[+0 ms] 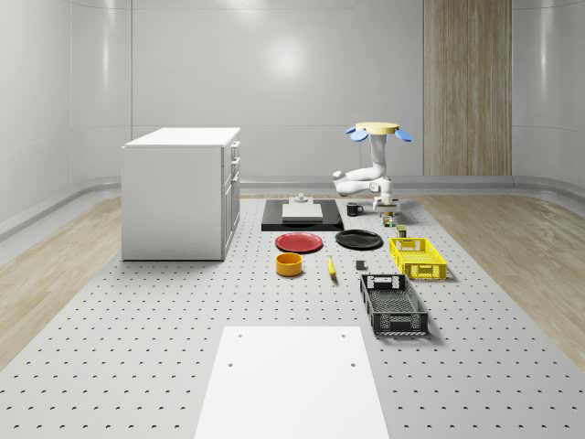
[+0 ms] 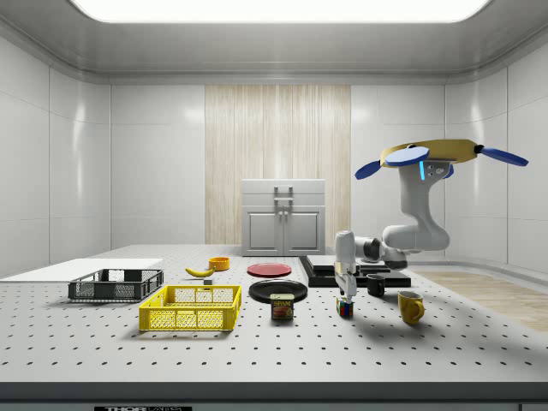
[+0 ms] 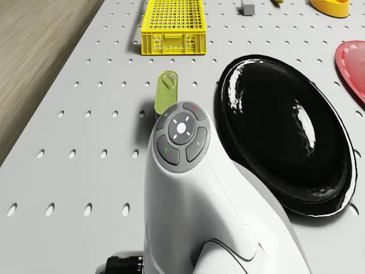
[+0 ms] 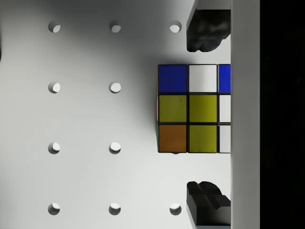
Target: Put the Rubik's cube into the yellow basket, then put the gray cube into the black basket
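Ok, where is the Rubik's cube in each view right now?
Whole-scene view: the Rubik's cube sits under the gripper, beyond the yellow basket.
Side view: Rubik's cube on the table, to the basket's right.
Wrist view: Rubik's cube between the open fingers.
Shared landmark: the yellow basket, also in the drone view.

Drone [image 1: 376, 130] hovers beyond the yellow basket [image 1: 418, 257]; black basket [image 1: 393, 305] lies nearer the camera
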Motion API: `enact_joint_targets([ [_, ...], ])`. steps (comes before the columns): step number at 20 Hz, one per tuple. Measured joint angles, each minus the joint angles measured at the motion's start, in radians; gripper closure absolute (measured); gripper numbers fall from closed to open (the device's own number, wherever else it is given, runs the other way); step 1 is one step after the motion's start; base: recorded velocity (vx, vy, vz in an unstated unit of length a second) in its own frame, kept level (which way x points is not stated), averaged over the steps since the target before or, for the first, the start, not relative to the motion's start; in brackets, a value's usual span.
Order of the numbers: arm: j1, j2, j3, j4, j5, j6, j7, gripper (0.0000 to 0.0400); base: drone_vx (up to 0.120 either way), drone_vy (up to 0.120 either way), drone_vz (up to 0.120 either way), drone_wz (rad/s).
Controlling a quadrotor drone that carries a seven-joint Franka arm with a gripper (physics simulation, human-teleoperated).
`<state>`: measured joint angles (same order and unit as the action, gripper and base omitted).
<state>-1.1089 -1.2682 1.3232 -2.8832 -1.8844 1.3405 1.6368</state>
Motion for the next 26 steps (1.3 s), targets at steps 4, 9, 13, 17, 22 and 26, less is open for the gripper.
enact_joint_targets([
  [4, -0.003, -0.019, -0.008, 0.002, -0.003, 0.021, 0.002, 0.0000, 0.000, 0.000, 0.000, 0.000],
  [9, -0.008, -0.044, -0.050, 0.011, -0.038, 0.058, 0.004, 0.0000, 0.000, 0.000, 0.000, 0.000],
  [13, -0.028, -0.053, -0.060, 0.023, -0.047, 0.074, 0.014, 0.0000, 0.000, 0.000, 0.000, 0.000],
  [17, -0.045, -0.061, -0.060, 0.034, -0.046, 0.085, 0.021, 0.0000, 0.000, 0.000, 0.000, 0.000],
  [22, -0.057, -0.072, -0.058, 0.041, -0.042, 0.098, 0.027, 0.0000, 0.000, 0.000, 0.000, 0.000],
  [26, -0.066, -0.081, -0.054, 0.046, -0.037, 0.107, 0.030, 0.0011, 0.000, 0.000, 0.000, 0.000],
])
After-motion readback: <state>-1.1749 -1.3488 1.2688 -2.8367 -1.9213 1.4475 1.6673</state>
